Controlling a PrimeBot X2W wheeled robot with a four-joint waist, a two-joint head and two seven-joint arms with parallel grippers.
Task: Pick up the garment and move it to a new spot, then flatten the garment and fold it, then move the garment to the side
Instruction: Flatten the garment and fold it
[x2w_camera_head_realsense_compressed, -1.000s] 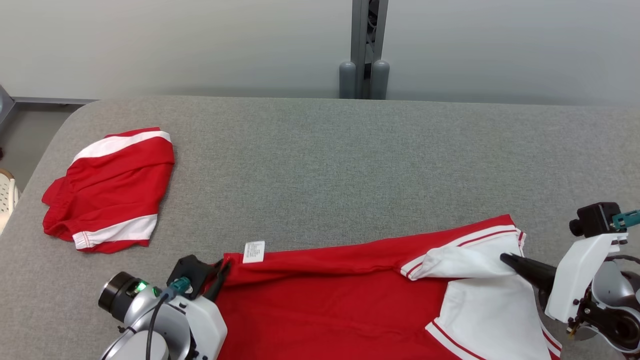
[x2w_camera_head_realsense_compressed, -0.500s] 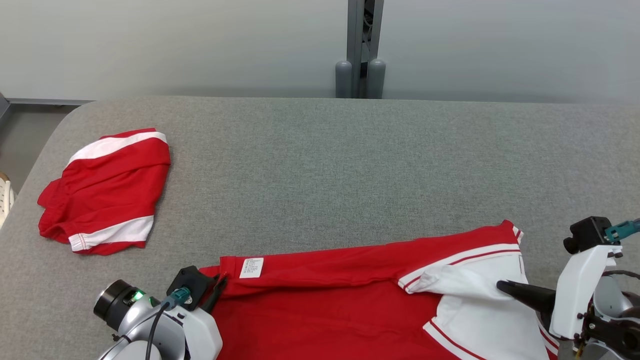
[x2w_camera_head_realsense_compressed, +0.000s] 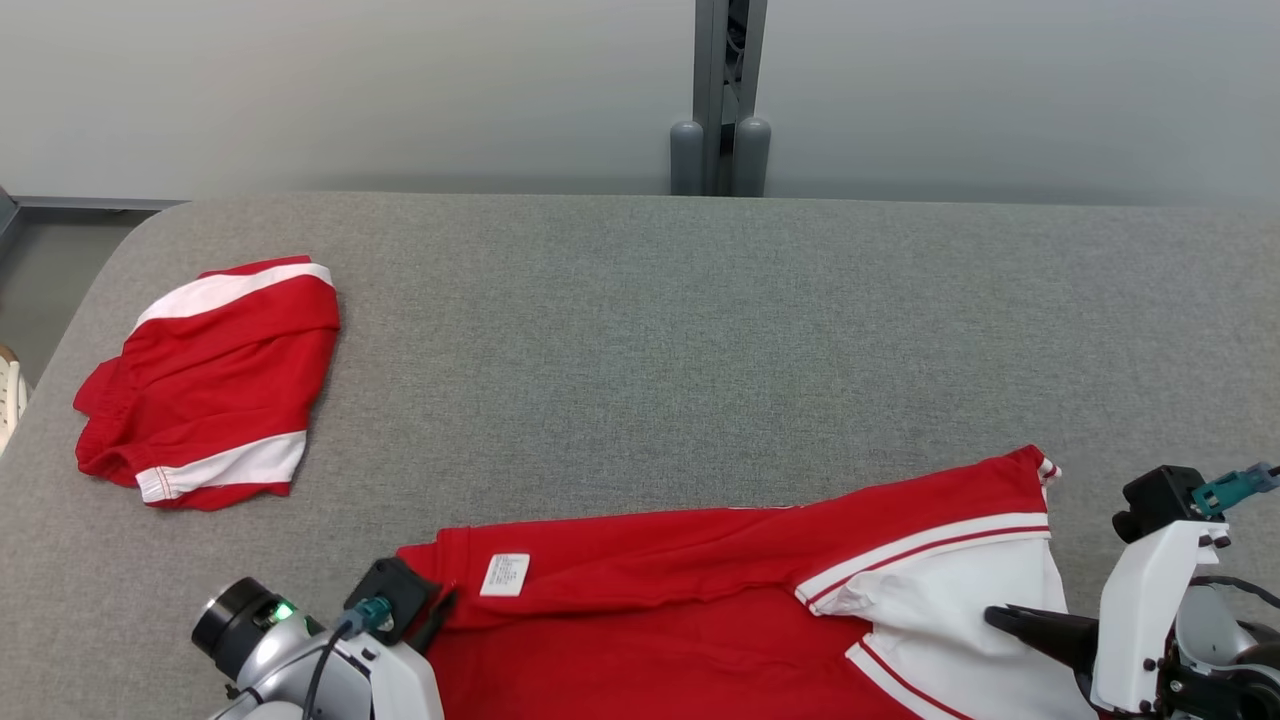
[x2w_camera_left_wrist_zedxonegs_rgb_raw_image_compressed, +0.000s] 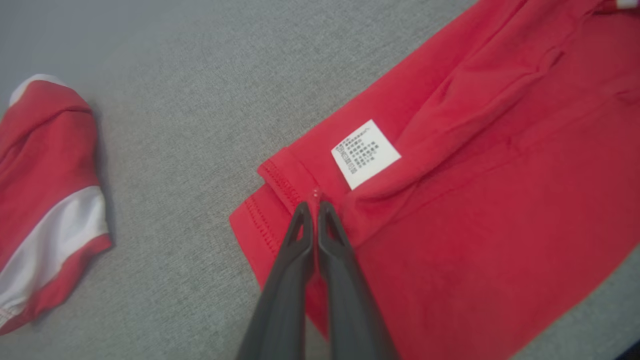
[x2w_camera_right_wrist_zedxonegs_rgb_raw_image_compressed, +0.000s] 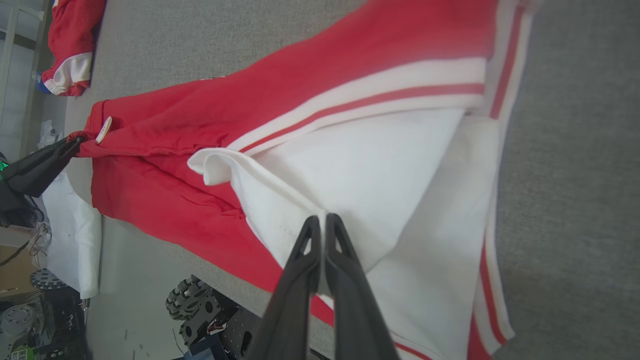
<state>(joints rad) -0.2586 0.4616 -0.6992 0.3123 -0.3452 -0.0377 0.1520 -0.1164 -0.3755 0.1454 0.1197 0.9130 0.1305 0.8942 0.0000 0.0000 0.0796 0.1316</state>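
A grey, cloth-covered table is seen, rounded at its far left corner. A wide stretch of bare surface is left open across the middle and back. The red-and-white garment is spread along the near side. Its far edge is drawn in a long line from a hemmed corner at the left up to a striped corner at the right, which is kept short of the table's right side. A folded red-and-white piece is laid close to the left edge, well apart from the garment. The left pincer is pressed together on the hemmed corner, just beside a white label. The right pincer is clamped on a raised fold of the white panel.
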